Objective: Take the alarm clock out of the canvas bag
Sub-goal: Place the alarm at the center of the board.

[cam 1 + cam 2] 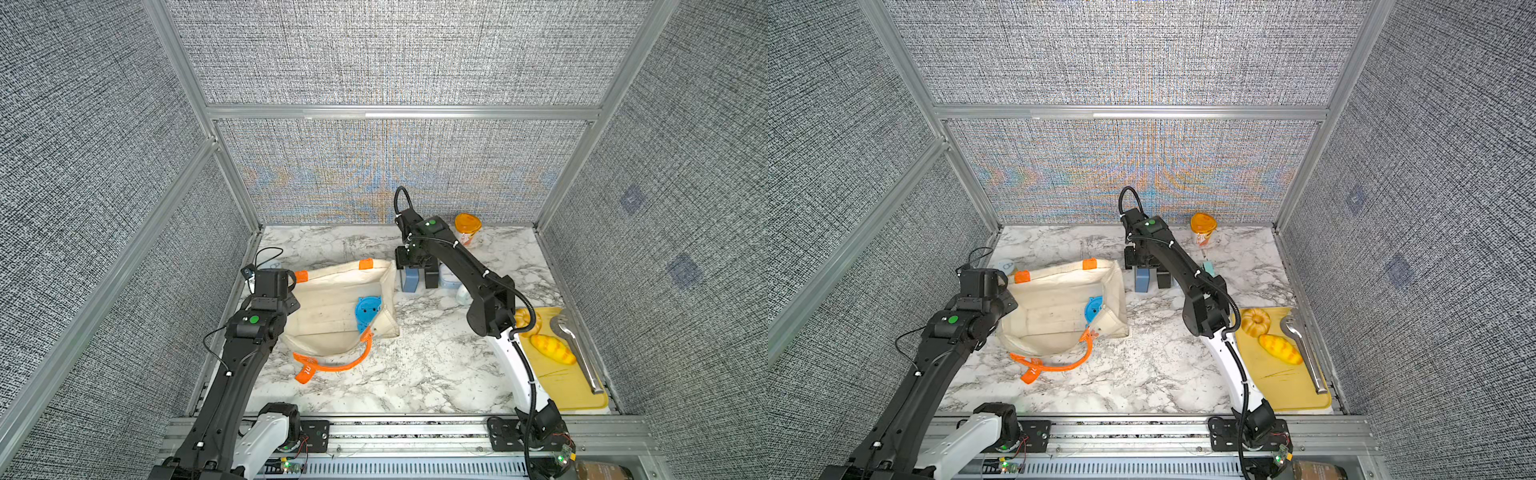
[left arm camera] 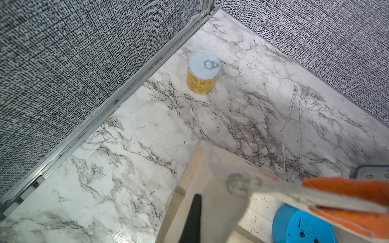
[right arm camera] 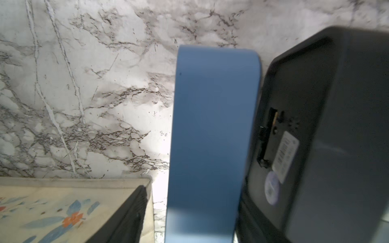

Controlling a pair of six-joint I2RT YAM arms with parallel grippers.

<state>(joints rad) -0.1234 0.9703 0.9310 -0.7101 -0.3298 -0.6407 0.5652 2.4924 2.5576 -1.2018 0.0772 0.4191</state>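
Observation:
The cream canvas bag [image 1: 332, 307] lies open on the marble table, orange handles trailing toward the front. A round blue alarm clock [image 1: 368, 309] lies inside it by the right wall, back side up, and shows in the left wrist view too [image 2: 303, 225]. My left gripper [image 2: 202, 199] is shut on the bag's left rim, beside an orange tab [image 1: 300, 275]. Just right of the bag, a box-shaped blue clock [image 1: 411, 280] stands on the table. My right gripper [image 3: 200, 210] straddles it, open, with a gap between one finger [image 3: 130, 210] and the clock; the other finger is hidden.
A black clock [image 1: 431, 276] stands against the blue one, a pale clock [image 1: 449, 277] behind the right arm. A tin can [image 2: 203, 71] sits at the back left corner and an orange-lidded cup [image 1: 468, 226] at the back. A yellow cutting board [image 1: 573, 382] with bread and tongs [image 1: 577, 353] lies at the right.

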